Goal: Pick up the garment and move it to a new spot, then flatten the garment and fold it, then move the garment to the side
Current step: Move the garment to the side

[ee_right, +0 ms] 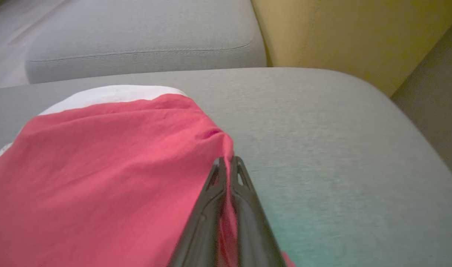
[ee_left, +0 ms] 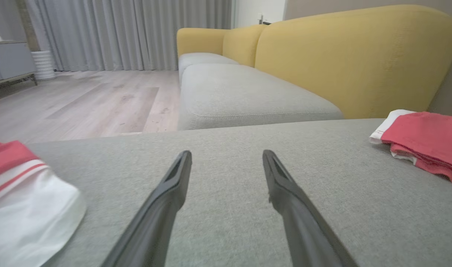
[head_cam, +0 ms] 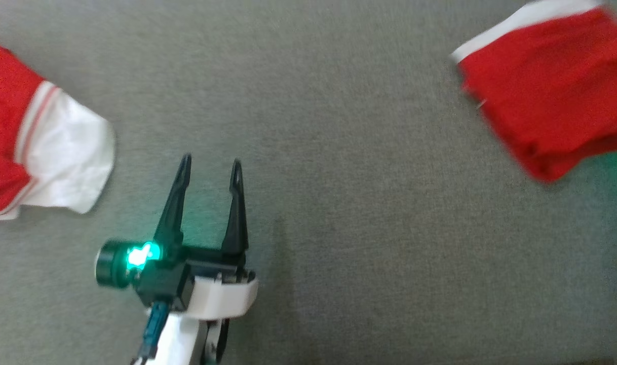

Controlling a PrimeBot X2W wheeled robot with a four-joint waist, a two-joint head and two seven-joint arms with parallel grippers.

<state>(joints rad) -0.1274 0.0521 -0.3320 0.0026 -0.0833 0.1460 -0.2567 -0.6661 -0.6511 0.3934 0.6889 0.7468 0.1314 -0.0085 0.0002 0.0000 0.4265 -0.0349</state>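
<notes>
A grey fabric seat cushion (head_cam: 369, 228) is backed by a yellow upholstered backrest (ee_left: 352, 59). The folded red garment with a white edge (head_cam: 551, 96) is located at the cushion's far right; a red-and-white cloth (head_cam: 60, 152) is laid at the left. The left gripper (head_cam: 210, 160) is held over bare cushion — fingers spread, empty. The right gripper (ee_right: 228, 159) is clamped on the red garment's edge.

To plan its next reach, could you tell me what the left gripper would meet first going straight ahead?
Likely nothing nearby: the left gripper points over bare cushion, between the left garment and right garment.
</notes>
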